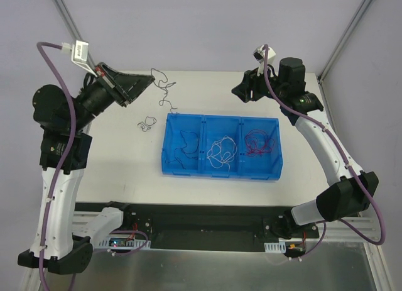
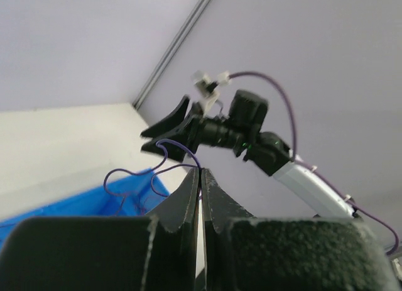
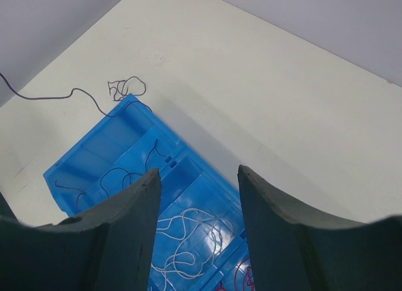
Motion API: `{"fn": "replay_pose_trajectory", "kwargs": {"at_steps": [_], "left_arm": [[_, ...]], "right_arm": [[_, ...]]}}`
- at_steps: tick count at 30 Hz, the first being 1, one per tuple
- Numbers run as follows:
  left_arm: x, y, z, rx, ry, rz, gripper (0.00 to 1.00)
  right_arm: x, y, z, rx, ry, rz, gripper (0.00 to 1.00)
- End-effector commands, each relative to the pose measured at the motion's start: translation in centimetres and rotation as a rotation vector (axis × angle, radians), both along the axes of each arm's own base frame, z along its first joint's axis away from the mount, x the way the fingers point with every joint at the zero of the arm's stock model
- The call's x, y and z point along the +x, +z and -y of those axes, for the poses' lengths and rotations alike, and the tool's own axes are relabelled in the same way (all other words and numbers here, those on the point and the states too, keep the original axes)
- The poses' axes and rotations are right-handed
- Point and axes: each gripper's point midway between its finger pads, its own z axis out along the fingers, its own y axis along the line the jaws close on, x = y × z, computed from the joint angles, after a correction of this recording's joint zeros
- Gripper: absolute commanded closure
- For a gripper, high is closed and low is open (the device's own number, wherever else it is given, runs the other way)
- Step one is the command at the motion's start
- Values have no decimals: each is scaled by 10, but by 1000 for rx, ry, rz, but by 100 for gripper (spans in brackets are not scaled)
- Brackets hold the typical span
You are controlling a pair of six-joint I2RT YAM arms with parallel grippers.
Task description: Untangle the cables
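Note:
My left gripper point(image 1: 149, 80) is raised over the table's back left and shut on a thin dark purple cable point(image 1: 164, 91), which dangles in curls down to the table. In the left wrist view the jaws point(image 2: 201, 173) pinch this cable point(image 2: 134, 173). A small dark cable clump point(image 1: 147, 123) lies on the table left of the blue tray point(image 1: 221, 172). The tray holds a dark cable point(image 1: 186, 146) on the left, white cables point(image 1: 222, 151) in the middle and red cables point(image 1: 260, 142) on the right. My right gripper point(image 1: 242, 91) is open and empty, high above the tray point(image 3: 200, 178).
The right wrist view looks down on the tray wall point(image 3: 135, 105), the white cables point(image 3: 191, 234), the dark clump point(image 3: 125, 88) and the hanging strand point(image 3: 56, 96). The cage posts stand at the back corners. The table's right edge is near the tray.

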Motion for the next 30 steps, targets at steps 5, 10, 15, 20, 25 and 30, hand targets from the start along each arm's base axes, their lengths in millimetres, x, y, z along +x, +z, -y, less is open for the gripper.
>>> {"fn": "replay_pose_trajectory", "kwargs": {"at_steps": [5, 10, 15, 20, 25, 30], "left_arm": [[-24, 66, 8, -28, -82, 166, 100], [-19, 46, 6, -25, -58, 129, 100], [-27, 88, -1, -30, -13, 248, 100], [-37, 148, 6, -64, -89, 351, 100], [-23, 151, 7, -88, -67, 346, 100], [-2, 127, 11, -81, -70, 271, 100]], "right_arm": [[0, 18, -2, 31, 16, 39, 45], [2, 17, -4, 33, 21, 33, 45], [2, 18, -8, 49, 35, 25, 45], [0, 21, -8, 56, 43, 27, 46], [-1, 20, -9, 56, 47, 25, 46], [-1, 21, -10, 59, 51, 25, 46]]}}
